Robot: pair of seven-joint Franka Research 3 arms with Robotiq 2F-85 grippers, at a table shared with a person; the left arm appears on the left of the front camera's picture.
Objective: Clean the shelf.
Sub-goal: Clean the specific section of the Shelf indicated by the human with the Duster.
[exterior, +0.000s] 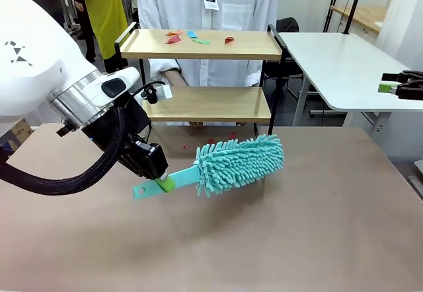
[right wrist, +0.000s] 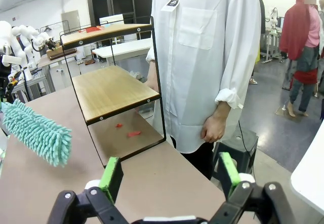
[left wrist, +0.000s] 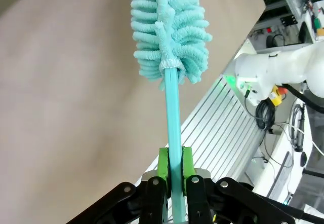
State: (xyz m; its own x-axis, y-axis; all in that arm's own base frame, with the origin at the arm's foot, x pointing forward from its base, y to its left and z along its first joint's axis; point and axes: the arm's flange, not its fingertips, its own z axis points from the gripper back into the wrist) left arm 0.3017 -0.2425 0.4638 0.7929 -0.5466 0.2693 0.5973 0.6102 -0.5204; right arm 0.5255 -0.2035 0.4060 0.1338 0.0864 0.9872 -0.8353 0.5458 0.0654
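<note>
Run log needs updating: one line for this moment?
left gripper: shut on duster | duster: over table, short of shelf | right gripper: open, empty | shelf: scraps on top board

One clamped, one spread
We pinch the duster [exterior: 238, 163] handle in our left gripper [exterior: 163, 183]; our right gripper [right wrist: 167, 171] stands spread wide.

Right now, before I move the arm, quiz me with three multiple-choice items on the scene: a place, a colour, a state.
1. Which shelf board holds the coloured scraps? A top B lower C both
2. The duster's colour? A teal B yellow C white
3. The left gripper is: A open B shut on the duster C shut on the shelf
Key: A, the lower board is bare; A, its fluffy head is teal; B, its pads clamp the handle.
</note>
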